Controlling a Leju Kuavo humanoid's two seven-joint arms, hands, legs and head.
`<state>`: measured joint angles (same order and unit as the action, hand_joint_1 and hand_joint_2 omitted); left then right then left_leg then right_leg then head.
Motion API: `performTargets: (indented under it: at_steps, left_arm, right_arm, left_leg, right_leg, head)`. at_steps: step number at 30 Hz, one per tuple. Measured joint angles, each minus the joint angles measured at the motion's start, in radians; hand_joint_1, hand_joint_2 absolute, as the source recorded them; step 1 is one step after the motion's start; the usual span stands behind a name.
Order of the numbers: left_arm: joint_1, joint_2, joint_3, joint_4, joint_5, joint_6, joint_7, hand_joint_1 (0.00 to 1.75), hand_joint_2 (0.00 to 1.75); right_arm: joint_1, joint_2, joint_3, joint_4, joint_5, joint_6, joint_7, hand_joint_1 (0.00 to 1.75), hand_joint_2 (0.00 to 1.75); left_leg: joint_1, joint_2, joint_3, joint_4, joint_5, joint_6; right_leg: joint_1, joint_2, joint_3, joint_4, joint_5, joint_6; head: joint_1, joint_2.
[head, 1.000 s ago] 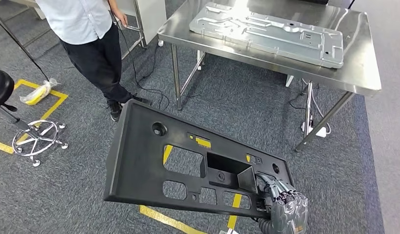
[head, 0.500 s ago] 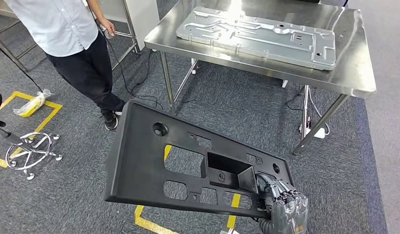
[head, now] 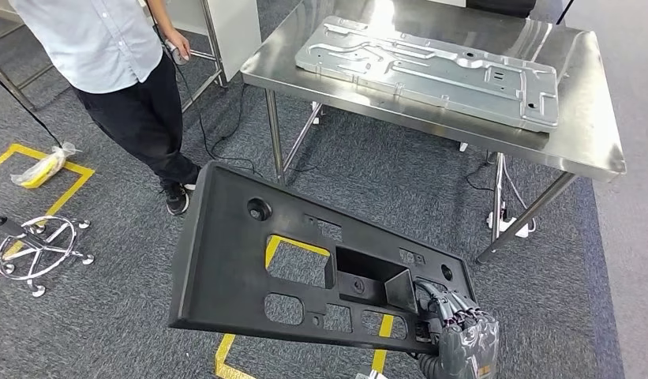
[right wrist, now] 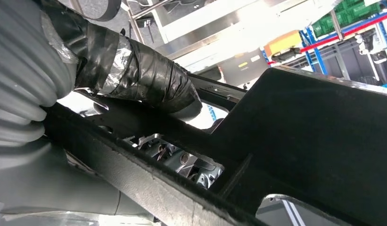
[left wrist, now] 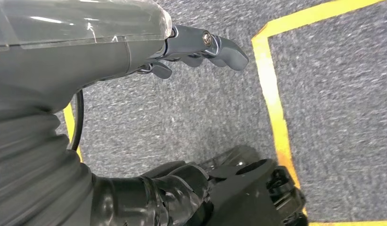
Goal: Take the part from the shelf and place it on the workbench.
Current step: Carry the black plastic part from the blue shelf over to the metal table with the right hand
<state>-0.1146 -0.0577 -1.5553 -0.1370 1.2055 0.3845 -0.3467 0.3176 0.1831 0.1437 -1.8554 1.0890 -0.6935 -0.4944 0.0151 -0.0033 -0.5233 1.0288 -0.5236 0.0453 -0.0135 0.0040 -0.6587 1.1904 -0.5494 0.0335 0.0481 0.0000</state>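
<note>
The part is a large black plastic panel (head: 226, 260) with several cutouts, held tilted above the carpet in the head view. My right hand (head: 462, 339) grips it at its near right corner, fingers hooked through a cutout. In the right wrist view the taped thumb of my right hand (right wrist: 149, 80) lies over the panel's (right wrist: 323, 141) edge. The steel workbench (head: 589, 118) stands ahead at the upper right. My left hand (left wrist: 135, 47) hangs over the carpet with its fingers stretched out and holds nothing.
A stamped grey metal sheet (head: 431, 67) covers much of the workbench top. A person (head: 123, 71) in a light shirt stands at the upper left, near the table's left end. A stool base (head: 40, 249) sits at the left. Yellow tape (head: 222, 365) marks the carpet.
The whole picture has shifted, so the camera has moved; the workbench now sits slightly lower and further right than half a second ago. The panel stays the same in my right hand.
</note>
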Motion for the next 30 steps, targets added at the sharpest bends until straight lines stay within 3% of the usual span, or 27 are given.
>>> performTargets:
  at_steps: [1, 2, 4, 7, 9, 12, 13, 14, 16, 18, 21, 23, 24, 26, 27, 28, 29, 30]
  left_arm:
    - [0.000, 0.000, 0.000, 0.000, 0.000, 0.000, 0.000, 0.00, 1.75]
    - [-0.001, 0.000, 0.000, 0.000, 0.000, 0.000, 0.000, 0.00, 1.75]
    - [-0.002, 0.000, 0.000, 0.000, -0.001, 0.000, 0.000, 0.00, 1.75]
    - [-0.004, 0.000, 0.000, 0.000, -0.003, 0.000, -0.001, 0.00, 1.75]
    - [-0.007, 0.000, 0.000, 0.000, -0.003, 0.000, -0.001, 0.00, 1.75]
    - [-0.006, 0.000, 0.000, 0.000, -0.004, 0.000, 0.000, 0.00, 1.75]
    - [-0.004, 0.000, 0.000, 0.000, -0.004, 0.000, 0.000, 0.00, 1.75]
    - [-0.003, 0.000, 0.000, 0.000, -0.005, 0.000, 0.000, 0.00, 1.75]
    - [-0.001, 0.000, 0.000, 0.000, -0.005, 0.001, 0.000, 0.00, 1.75]
    - [-0.001, 0.000, 0.000, 0.000, -0.006, 0.001, 0.000, 0.00, 1.75]
    - [0.001, 0.000, 0.000, 0.000, -0.007, 0.002, 0.000, 0.00, 1.75]
    - [0.000, -0.001, 0.000, 0.000, -0.008, 0.002, 0.001, 0.00, 1.75]
    - [-0.002, -0.001, 0.000, 0.000, -0.008, 0.002, 0.001, 0.00, 1.75]
    - [-0.003, -0.001, 0.000, 0.000, -0.008, 0.002, 0.001, 0.00, 1.75]
    - [-0.002, -0.001, 0.000, 0.000, -0.008, 0.002, 0.001, 0.00, 1.75]
    - [-0.001, -0.001, 0.000, 0.000, -0.008, 0.002, 0.001, 0.00, 1.75]
    - [-0.001, -0.001, 0.000, 0.000, -0.008, 0.002, 0.001, 0.00, 1.75]
    - [-0.001, -0.001, 0.000, 0.000, -0.008, 0.002, 0.001, 0.00, 1.75]
  right_arm:
    - [0.000, 0.000, 0.000, 0.000, 0.000, 0.000, -0.001, 1.75, 1.75]
    - [0.000, 0.000, 0.000, 0.001, 0.000, 0.000, -0.001, 1.75, 1.75]
    - [0.002, 0.000, -0.001, 0.002, -0.001, 0.000, -0.004, 1.75, 1.75]
    - [0.003, 0.002, -0.005, 0.002, -0.002, 0.000, -0.008, 1.75, 1.75]
    - [0.003, 0.004, -0.007, 0.002, -0.004, 0.000, -0.011, 1.75, 1.75]
    - [0.004, 0.007, -0.011, 0.002, -0.005, 0.000, -0.013, 1.75, 1.75]
    - [0.004, 0.007, -0.012, 0.002, -0.006, 0.000, -0.014, 1.75, 1.75]
    - [0.005, 0.007, -0.013, 0.002, -0.006, 0.000, -0.014, 1.75, 1.75]
    - [0.005, 0.008, -0.014, 0.002, -0.007, 0.000, -0.016, 1.75, 1.75]
    - [0.005, 0.010, -0.014, 0.002, -0.008, 0.000, -0.018, 1.75, 1.75]
    - [0.005, 0.012, -0.015, 0.002, -0.008, 0.000, -0.018, 1.75, 1.75]
    - [0.004, 0.013, -0.016, 0.002, -0.008, 0.000, -0.018, 1.75, 1.75]
    - [0.004, 0.013, -0.016, 0.002, -0.008, 0.000, -0.018, 1.75, 1.75]
    - [0.005, 0.013, -0.016, 0.002, -0.008, 0.000, -0.018, 1.75, 1.75]
    - [0.006, 0.013, -0.017, 0.002, -0.008, 0.000, -0.018, 1.75, 1.75]
    - [0.006, 0.013, -0.017, 0.002, -0.008, 0.000, -0.018, 1.75, 1.75]
    - [0.007, 0.013, -0.018, 0.002, -0.008, 0.000, -0.018, 1.75, 1.75]
    - [0.007, 0.013, -0.019, 0.002, -0.008, 0.000, -0.018, 1.75, 1.75]
  left_leg:
    - [0.000, -0.001, 0.012, -0.001, -0.008, -0.003]
    - [-0.001, -0.001, 0.021, -0.001, -0.015, -0.008]
    - [-0.002, -0.001, 0.033, -0.001, -0.023, -0.021]
    - [-0.003, 0.000, 0.031, 0.042, -0.021, -0.037]
    - [-0.002, 0.000, -0.019, 0.131, -0.050, -0.042]
    - [-0.002, 0.000, -0.121, 0.264, -0.123, -0.050]
    - [-0.002, 0.000, -0.135, 0.264, -0.119, -0.051]
    - [-0.002, 0.000, -0.134, 0.233, -0.091, -0.051]
    - [-0.003, 0.000, -0.103, 0.115, -0.004, -0.046]
    - [-0.009, 0.001, -0.083, 0.039, 0.031, -0.035]
    - [-0.010, 0.002, -0.076, 0.025, 0.042, -0.014]
    - [-0.005, 0.002, -0.064, 0.014, 0.043, -0.003]
    - [-0.003, 0.002, -0.057, 0.010, 0.041, 0.003]
    - [-0.003, 0.002, -0.047, 0.007, 0.032, 0.009]
    - [-0.003, 0.002, -0.041, 0.006, 0.026, 0.009]
    - [-0.003, 0.001, -0.034, 0.006, 0.020, 0.009]
    - [-0.003, 0.000, -0.025, 0.006, 0.013, 0.008]
    - [-0.004, -0.001, -0.013, 0.006, 0.005, 0.007]
  right_leg:
    - [0.002, -0.001, 0.016, -0.057, 0.038, -0.005]
    - [0.006, -0.002, 0.029, -0.100, 0.054, -0.011]
    - [0.014, -0.003, 0.038, -0.129, 0.058, -0.027]
    - [0.009, -0.003, 0.066, -0.146, 0.073, -0.048]
    - [0.006, -0.005, 0.083, -0.153, 0.068, -0.057]
    - [0.009, -0.004, 0.093, -0.153, 0.054, -0.064]
    - [0.010, -0.002, 0.099, -0.153, 0.048, -0.064]
    - [0.010, 0.000, 0.108, -0.152, 0.042, -0.062]
    - [0.010, 0.001, 0.127, -0.152, 0.026, -0.056]
    - [0.012, 0.001, 0.137, -0.151, 0.014, -0.046]
    - [0.014, 0.001, 0.143, -0.155, 0.002, -0.030]
    - [0.013, 0.001, 0.133, -0.123, -0.018, -0.021]
    - [0.010, 0.000, 0.109, -0.076, -0.039, -0.016]
    - [0.006, 0.000, 0.028, 0.057, -0.082, -0.008]
    - [0.005, 0.000, -0.012, 0.109, -0.088, -0.005]
    - [0.004, 0.000, -0.036, 0.128, -0.074, -0.005]
    - [0.003, 0.000, -0.042, 0.109, -0.041, -0.006]
    - [0.003, 0.000, -0.029, 0.055, 0.007, -0.009]
  head:
    - [0.000, 0.000]
    - [0.000, 0.000]
    - [0.000, 0.000]
    - [0.000, 0.000]
    - [-0.001, 0.000]
    - [-0.002, 0.000]
    - [-0.002, 0.000]
    - [-0.002, 0.000]
    - [-0.001, 0.000]
    - [-0.001, 0.000]
    - [-0.001, 0.000]
    - [0.000, 0.000]
    - [0.000, 0.000]
    - [0.000, 0.000]
    - [0.000, 0.000]
    - [0.000, 0.000]
    - [0.000, 0.000]
    - [0.000, 0.000]
